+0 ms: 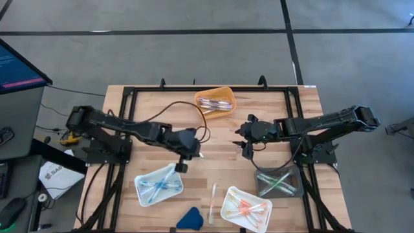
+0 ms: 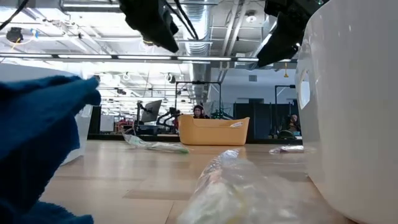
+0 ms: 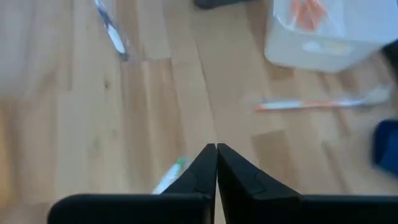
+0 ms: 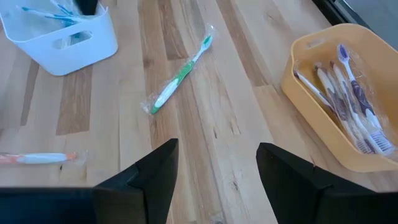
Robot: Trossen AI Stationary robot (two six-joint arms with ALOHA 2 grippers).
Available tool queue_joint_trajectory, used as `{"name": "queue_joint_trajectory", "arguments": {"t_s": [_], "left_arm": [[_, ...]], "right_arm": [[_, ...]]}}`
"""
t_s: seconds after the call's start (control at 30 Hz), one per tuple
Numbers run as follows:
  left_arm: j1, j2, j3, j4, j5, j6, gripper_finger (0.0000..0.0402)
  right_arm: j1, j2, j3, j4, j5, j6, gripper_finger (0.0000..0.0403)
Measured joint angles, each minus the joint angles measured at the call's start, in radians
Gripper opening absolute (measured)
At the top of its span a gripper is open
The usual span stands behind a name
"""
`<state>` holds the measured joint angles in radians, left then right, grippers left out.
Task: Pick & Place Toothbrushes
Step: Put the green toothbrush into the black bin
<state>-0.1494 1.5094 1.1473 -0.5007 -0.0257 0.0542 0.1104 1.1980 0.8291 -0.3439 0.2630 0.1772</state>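
From above, the closed left pincer [image 1: 188, 153] hung over the tabletop [image 1: 149, 107] beside the open right pincer [image 1: 246, 139], while the right wrist view showed a wrapped green toothbrush [image 4: 180, 75] lying between trays.

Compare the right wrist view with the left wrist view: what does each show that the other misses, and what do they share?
Only the right wrist view shows the yellow bin holding purple toothbrushes, the white tray with blue toothbrushes, and the open right gripper.

Only the left wrist view shows the shut left gripper, the white tray with orange toothbrushes, and a blue object at the picture's edge.

Both show the wooden table, the wrapped green toothbrush and a wrapped orange toothbrush lying loose on it.
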Motion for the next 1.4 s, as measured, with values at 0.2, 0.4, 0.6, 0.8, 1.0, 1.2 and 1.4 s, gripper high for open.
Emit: {"name": "queue_joint_trajectory", "arguments": {"t_s": [0.2, 0.4, 0.6, 0.8, 1.0, 1.2, 1.4], "left_arm": [[0.042, 0.026, -0.033, -0.057, -0.110, 0.121, 0.0046], [0.102, 0.165, -0.089, -0.029, -0.104, 0.129, 0.0124], [0.120, 0.280, -0.093, 0.059, -0.111, 0.177, 0.0190], [0.115, 0.342, -0.091, 0.146, -0.110, 0.248, 0.0221], [0.130, 0.378, -0.091, 0.162, -0.101, 0.252, 0.0212], [0.122, 0.387, -0.092, 0.167, -0.099, 0.247, 0.0120], [0.116, 0.366, -0.095, 0.174, -0.113, 0.172, 0.0018]], "right_arm": [[-0.001, 0.000, 0.000, -0.002, 0.000, 0.000, 0.0209], [-0.001, 0.000, 0.000, -0.028, 0.000, 0.008, 0.0209], [-0.001, 0.000, 0.000, -0.041, 0.000, 0.011, 0.0209], [-0.001, 0.000, 0.000, -0.045, 0.000, 0.010, 0.0209], [-0.001, 0.000, 0.000, -0.045, 0.000, 0.008, 0.0209], [-0.001, 0.000, 0.000, -0.045, 0.000, 0.008, 0.0209], [-0.001, 0.000, 0.000, -0.045, 0.000, 0.008, 0.0209]]}}
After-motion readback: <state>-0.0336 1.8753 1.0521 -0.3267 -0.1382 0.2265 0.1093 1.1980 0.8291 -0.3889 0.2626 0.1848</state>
